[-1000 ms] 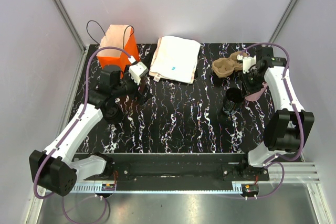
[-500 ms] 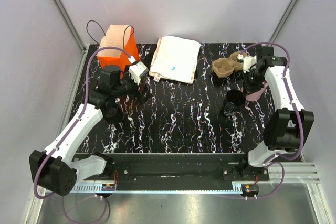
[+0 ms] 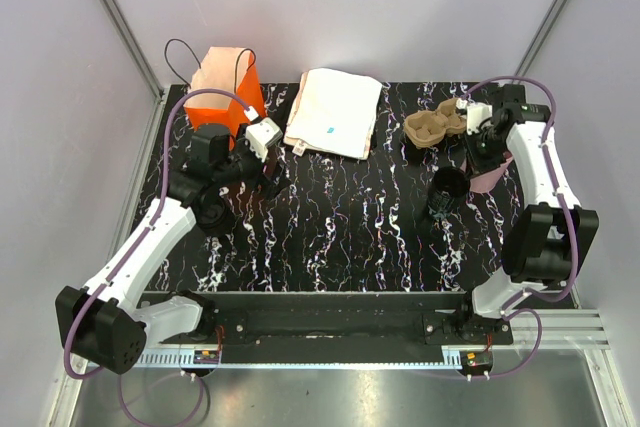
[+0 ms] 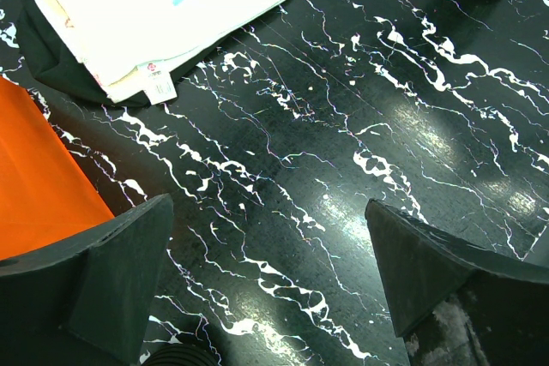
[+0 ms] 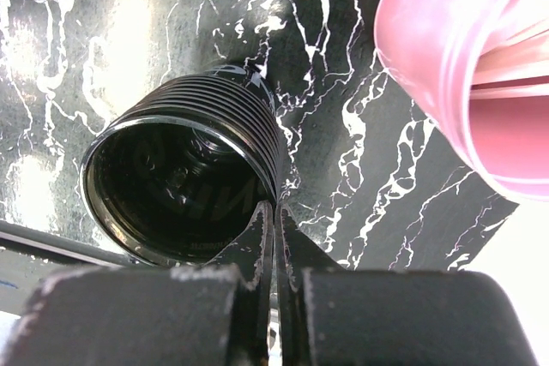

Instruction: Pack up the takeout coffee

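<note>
right gripper is being held pinched together on the rim of one takeout coffee standing beside one pink cup; left gripper is being held spread wide near one orange bag.

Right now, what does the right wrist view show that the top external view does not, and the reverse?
Only the right wrist view: the ribbed wall and dark inside of the black cup, and the right gripper, its fingers pressed shut on the black cup's rim. Only the top external view: the orange bag, the white folded sheets and the brown cup carrier. Both: the black cup, the pink cup and the marbled table.
</note>
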{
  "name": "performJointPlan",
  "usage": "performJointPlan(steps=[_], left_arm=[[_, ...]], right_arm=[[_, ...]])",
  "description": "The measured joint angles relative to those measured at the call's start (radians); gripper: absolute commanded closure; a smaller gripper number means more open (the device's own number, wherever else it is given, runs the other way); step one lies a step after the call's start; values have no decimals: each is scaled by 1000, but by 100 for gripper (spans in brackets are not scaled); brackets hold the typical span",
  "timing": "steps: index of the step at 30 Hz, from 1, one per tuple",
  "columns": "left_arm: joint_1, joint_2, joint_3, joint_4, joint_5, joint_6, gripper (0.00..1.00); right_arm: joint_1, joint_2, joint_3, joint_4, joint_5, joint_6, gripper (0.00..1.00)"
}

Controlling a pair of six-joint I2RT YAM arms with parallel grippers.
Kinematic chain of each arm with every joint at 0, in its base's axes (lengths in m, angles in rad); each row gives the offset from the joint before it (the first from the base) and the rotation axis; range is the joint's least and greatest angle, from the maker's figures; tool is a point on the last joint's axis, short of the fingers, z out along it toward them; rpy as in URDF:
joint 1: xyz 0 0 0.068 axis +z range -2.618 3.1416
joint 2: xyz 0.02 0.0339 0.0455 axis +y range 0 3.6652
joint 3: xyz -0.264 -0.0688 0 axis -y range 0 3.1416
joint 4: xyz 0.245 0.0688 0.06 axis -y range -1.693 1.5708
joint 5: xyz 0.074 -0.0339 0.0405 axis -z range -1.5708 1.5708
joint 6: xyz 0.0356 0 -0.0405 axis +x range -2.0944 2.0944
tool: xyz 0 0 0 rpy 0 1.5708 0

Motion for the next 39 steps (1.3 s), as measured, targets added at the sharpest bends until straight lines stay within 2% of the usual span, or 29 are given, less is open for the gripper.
performJointPlan(steps=[39], left_arm=[[0, 0, 0, 0, 0, -1, 1]], right_arm=[[-113, 35, 66, -5, 30, -20, 100]])
